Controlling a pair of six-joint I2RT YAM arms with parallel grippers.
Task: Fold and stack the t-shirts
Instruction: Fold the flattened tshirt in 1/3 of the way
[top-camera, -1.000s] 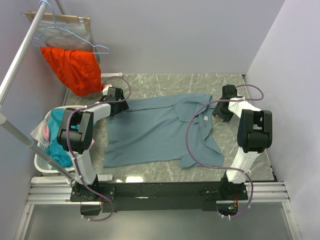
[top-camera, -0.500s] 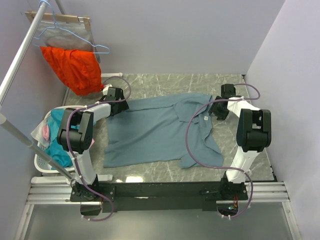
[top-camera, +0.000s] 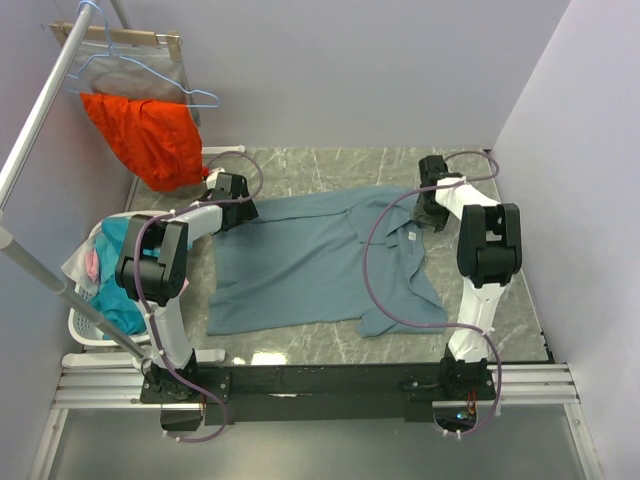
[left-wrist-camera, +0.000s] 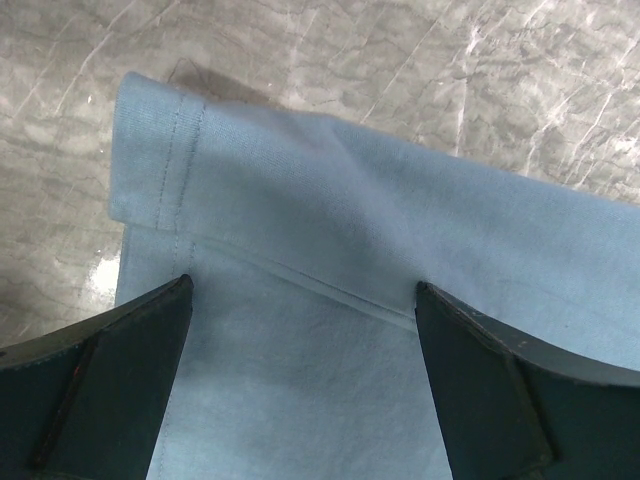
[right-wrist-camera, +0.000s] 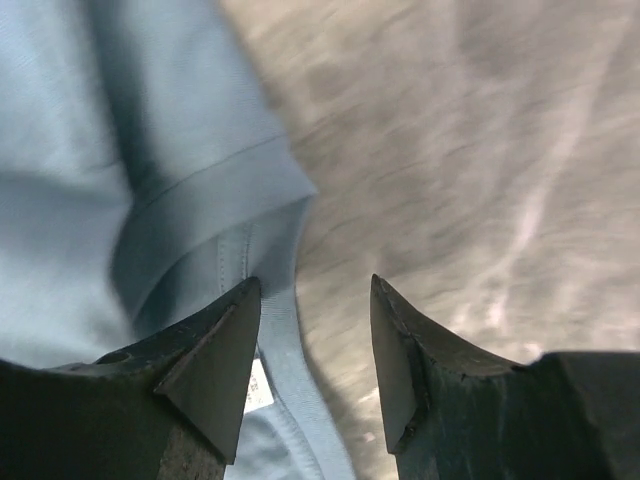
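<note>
Fingers spread wide with nothing between them, the left gripper (left-wrist-camera: 302, 288) is hovering over the hemmed corner at 10 o'clock of the slate-blue t-shirt (top-camera: 300, 260), which is lying spread on the marble table (top-camera: 330, 165), while the right gripper (right-wrist-camera: 312, 290) is hanging at 2 o'clock, fingers less widely parted and empty, over its neck edge.

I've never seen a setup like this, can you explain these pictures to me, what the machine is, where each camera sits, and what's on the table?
Two robot arms are bolted to the near edge of the table. The overhead view looks down from behind them; the other two come from cameras on each wrist. A slate-blue t-shirt lies spread out. The left gripper hangs open over a hemmed corner, the right gripper open at the collar. Neither holds anything yet. An orange garment hangs at the far left.
</note>
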